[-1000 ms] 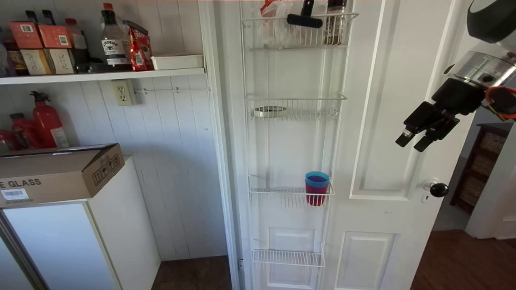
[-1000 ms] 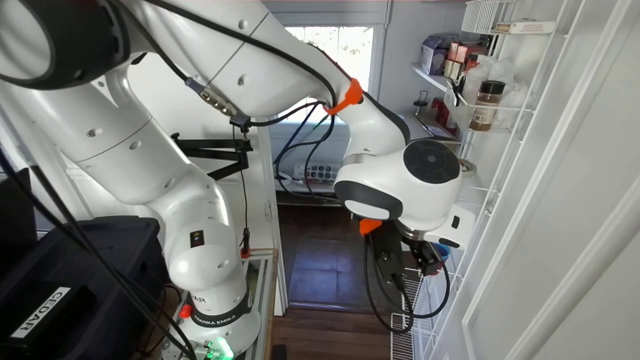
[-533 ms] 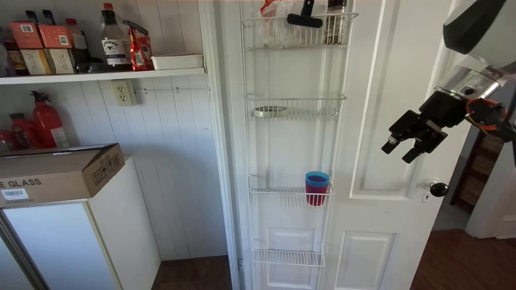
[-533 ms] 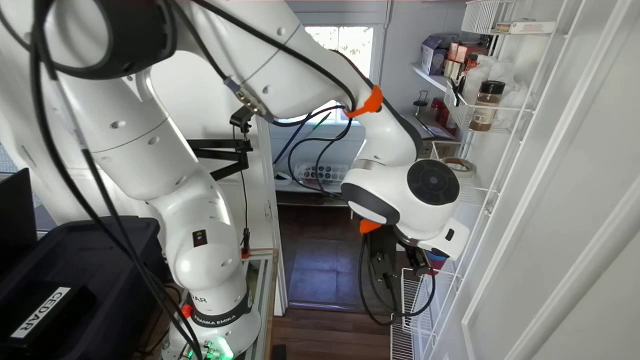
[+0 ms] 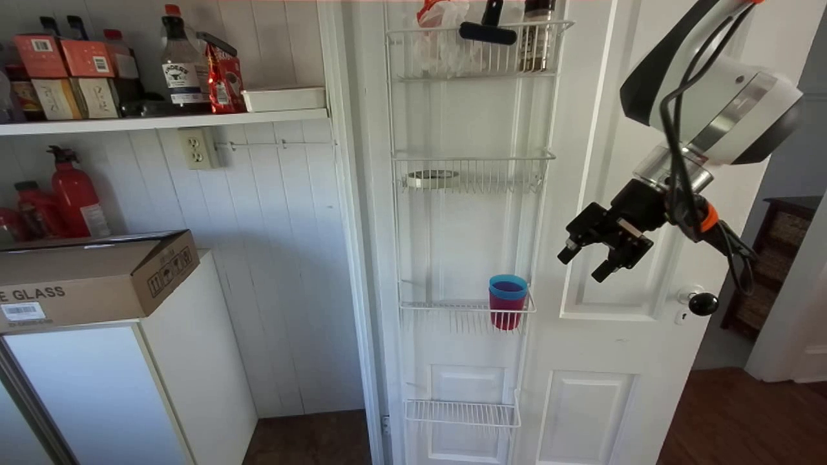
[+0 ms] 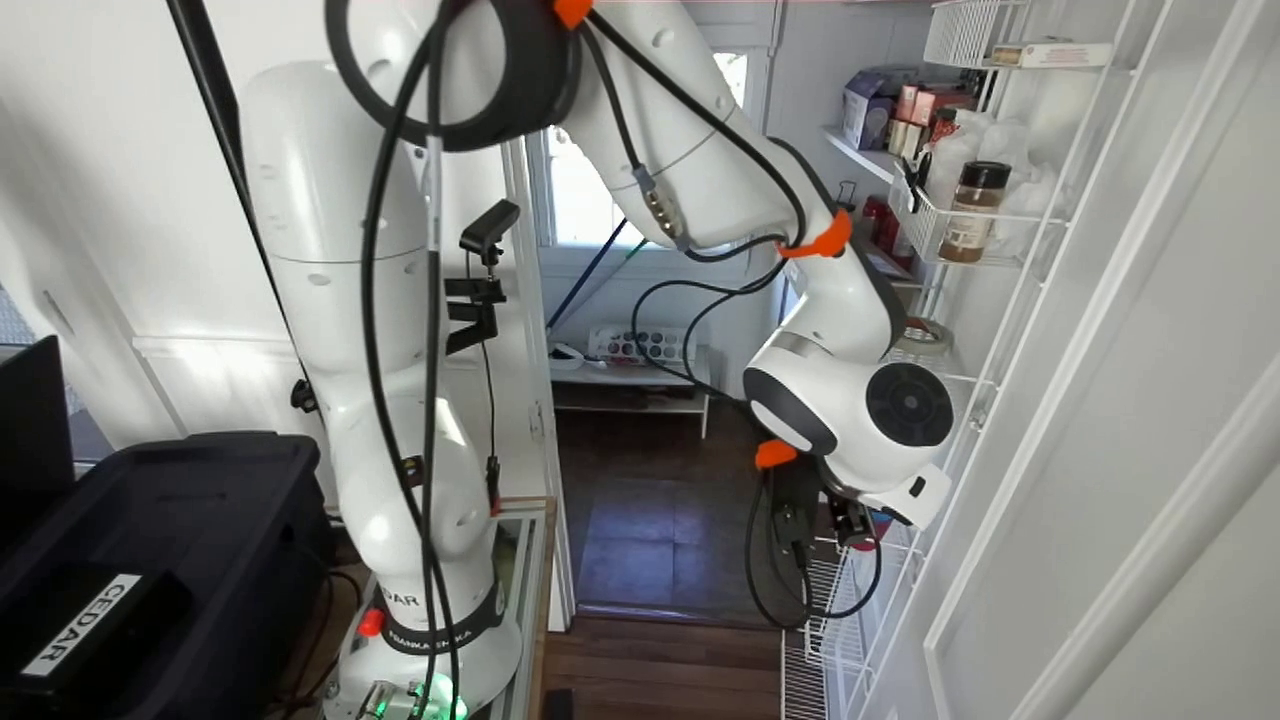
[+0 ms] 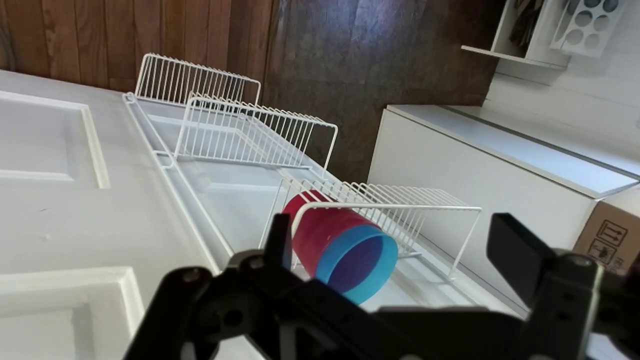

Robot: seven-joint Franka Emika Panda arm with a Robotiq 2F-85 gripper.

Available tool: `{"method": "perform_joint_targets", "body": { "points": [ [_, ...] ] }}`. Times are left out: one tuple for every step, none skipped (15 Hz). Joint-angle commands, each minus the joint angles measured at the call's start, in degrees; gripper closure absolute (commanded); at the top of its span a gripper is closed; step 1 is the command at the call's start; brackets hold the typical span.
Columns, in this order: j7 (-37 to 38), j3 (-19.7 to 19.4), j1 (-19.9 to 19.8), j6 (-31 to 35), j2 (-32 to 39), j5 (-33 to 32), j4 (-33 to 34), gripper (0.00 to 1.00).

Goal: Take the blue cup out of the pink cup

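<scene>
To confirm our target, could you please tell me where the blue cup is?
In an exterior view, the blue cup is nested in the pink cup, at the right end of a wire shelf, left of and slightly below the gripper.

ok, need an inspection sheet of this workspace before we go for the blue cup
Surface: white wire rack mounted on the door.
Job's things: blue cup nested in the pink cup, upright, at one end of the rack.
Clutter: plastic bag and jar higher up on the door.
Grippers: pincer open, apart from the cups; nothing seen in its grip.
Cables: black cables loop loosely beside the pincer; might snag on the rack.
Surroundings: carton, red fire extinguisher off to one side.
</scene>
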Motion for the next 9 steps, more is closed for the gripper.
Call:
{"method": "perform_joint_targets", "body": {
  "points": [
    [0.0, 11.7, -11.3, 0.1, 8.4, 2.7, 6.5, 0.00],
    [0.2, 13.9, -13.4, 0.7, 10.0, 2.4, 8.0, 0.00],
    [1.2, 15.8, -14.9, 1.5, 11.6, 1.4, 9.4, 0.00],
    [1.6, 17.4, -16.2, 2.3, 13.2, 1.2, 10.7, 0.00],
    [2.1, 18.7, -17.3, 3.1, 14.5, 1.0, 11.9, 0.00],
    [2.7, 19.8, -18.1, 4.1, 15.5, 0.7, 12.9, 0.00],
    [2.6, 21.0, -19.0, 4.7, 16.4, 1.4, 14.0, 0.00],
    [3.4, 21.9, -19.4, 5.9, 17.3, 1.3, 15.0, 0.00],
    [4.1, 22.8, -19.8, 6.8, 18.1, 1.3, 16.0, 0.00]
  ]
}}
